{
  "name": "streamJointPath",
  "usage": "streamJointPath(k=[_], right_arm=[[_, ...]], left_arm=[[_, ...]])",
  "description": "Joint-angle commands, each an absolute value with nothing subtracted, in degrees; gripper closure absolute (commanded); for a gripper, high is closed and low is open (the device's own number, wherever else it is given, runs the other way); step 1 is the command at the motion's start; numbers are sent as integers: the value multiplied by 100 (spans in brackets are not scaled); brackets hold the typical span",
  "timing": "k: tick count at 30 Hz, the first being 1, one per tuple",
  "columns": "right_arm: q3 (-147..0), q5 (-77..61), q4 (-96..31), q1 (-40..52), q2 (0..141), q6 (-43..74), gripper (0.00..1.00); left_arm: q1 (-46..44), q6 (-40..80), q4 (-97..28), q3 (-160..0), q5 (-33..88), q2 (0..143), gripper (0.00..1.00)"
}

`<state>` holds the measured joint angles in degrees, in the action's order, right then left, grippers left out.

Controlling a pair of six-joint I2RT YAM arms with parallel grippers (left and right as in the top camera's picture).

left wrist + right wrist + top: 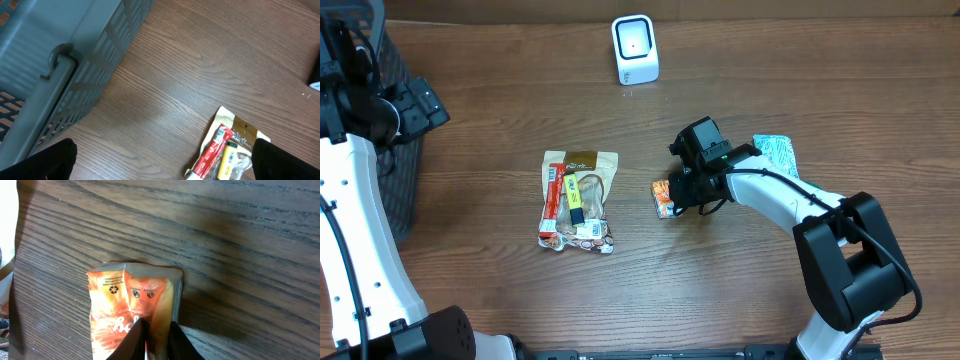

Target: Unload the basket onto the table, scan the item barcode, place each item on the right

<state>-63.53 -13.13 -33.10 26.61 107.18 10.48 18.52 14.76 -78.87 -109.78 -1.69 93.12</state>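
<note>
Right gripper low at table, arm stretched left, fingers pinching fold of orange packet.

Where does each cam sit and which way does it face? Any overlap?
Overhead: fixed above the table, looking straight down; left arm and right arm show, right gripper on the orange packet.
Left wrist: on the left arm, angled down at the basket and clear bag; its open fingers fill the bottom corners.
Right wrist: close over the orange packet, facing down; its fingertips pinch the packet.
Shared: overhead and left wrist see the clear bag; overhead and right wrist, the orange packet.
</note>
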Motion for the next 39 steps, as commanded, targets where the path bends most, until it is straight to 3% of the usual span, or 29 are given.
streamJointPath(k=[1,3,9,15,17,39], right_arm=[[-6217,-1184,-3352,2650,10652,1022,86],[-6217,-1184,-3352,2650,10652,1020,96],[-6219,-1188,-3350,2650,10652,1020,96],[-6219,-1188,-3350,2650,10652,1020,89],[-6219,-1188,-3347,2650,10652,1020,96],[-6219,-1041,-3352,2650,10652,1022,96]], left_arm=[[1863,1433,-7887,-11074,-148,9288,0],[1863,1431,-7889,-11074,-150,9288,0],[1863,1431,-7889,-11074,-150,9288,0],[1863,1433,-7889,-11074,-150,9288,0],[1863,1433,-7887,-11074,-148,9288,0],[1863,1433,-7889,-11074,-150,9288,0]])
